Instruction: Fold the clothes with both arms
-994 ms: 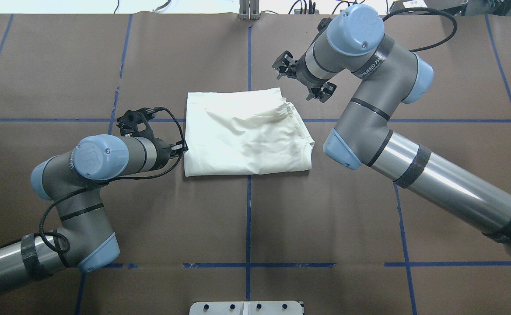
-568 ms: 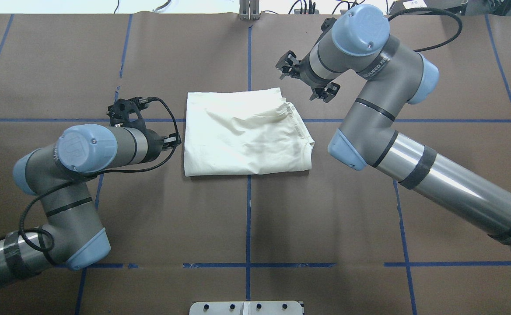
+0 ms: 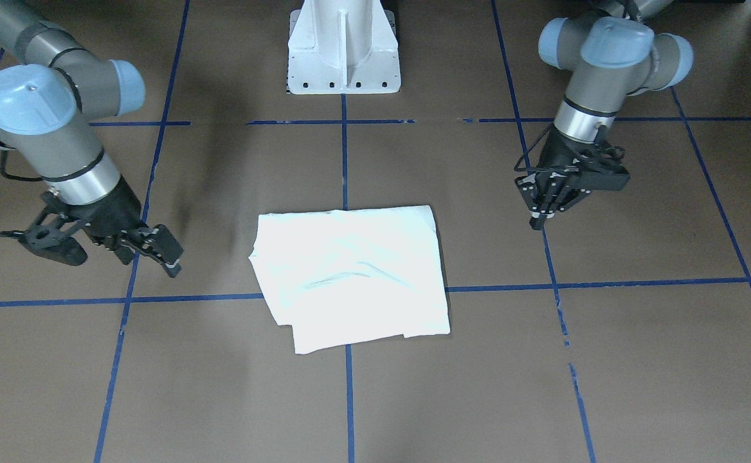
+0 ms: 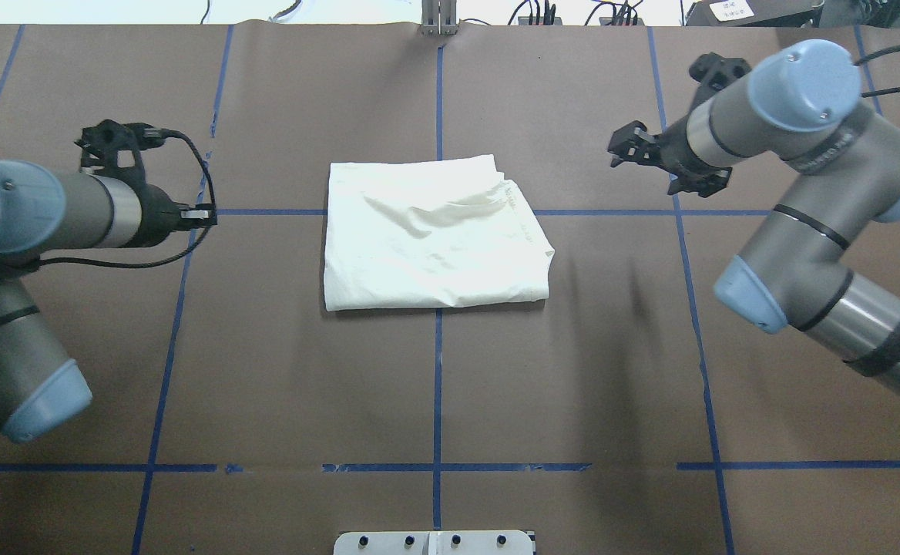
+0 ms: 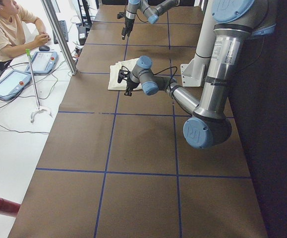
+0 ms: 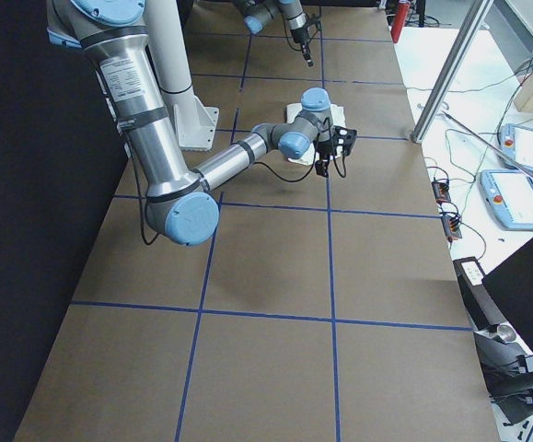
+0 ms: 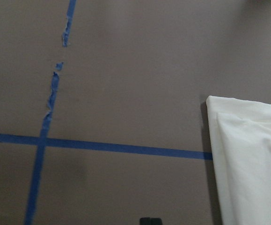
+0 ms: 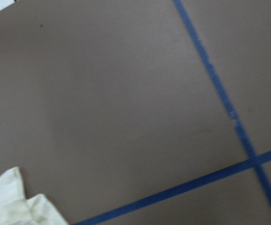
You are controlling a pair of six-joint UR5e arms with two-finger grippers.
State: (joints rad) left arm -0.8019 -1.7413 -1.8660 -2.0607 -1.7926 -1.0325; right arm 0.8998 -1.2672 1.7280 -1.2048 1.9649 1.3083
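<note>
The cream-white shirt (image 4: 434, 231) lies folded into a rough rectangle at the middle of the table, plain side up, with no print showing; it also shows in the front view (image 3: 350, 276). My left gripper (image 4: 202, 217) hovers to the shirt's left, clear of it, with its fingers together and empty (image 3: 537, 220). My right gripper (image 4: 648, 166) hangs to the shirt's far right, apart from it, with its jaws spread and empty (image 3: 147, 258). The left wrist view shows a shirt corner (image 7: 247, 159). The right wrist view shows only a shirt tip (image 8: 18, 201).
Brown paper with blue tape lines (image 4: 436, 370) covers the table. The white pedestal base (image 3: 343, 51) stands on the robot's side. A metal post (image 4: 439, 17) stands at the far edge. An operator (image 5: 9, 27) sits beyond the table edge with tablets.
Both arms have drawn back from the shirt, the left arm outward to the left and the right arm outward to the right. The shirt has not moved.
</note>
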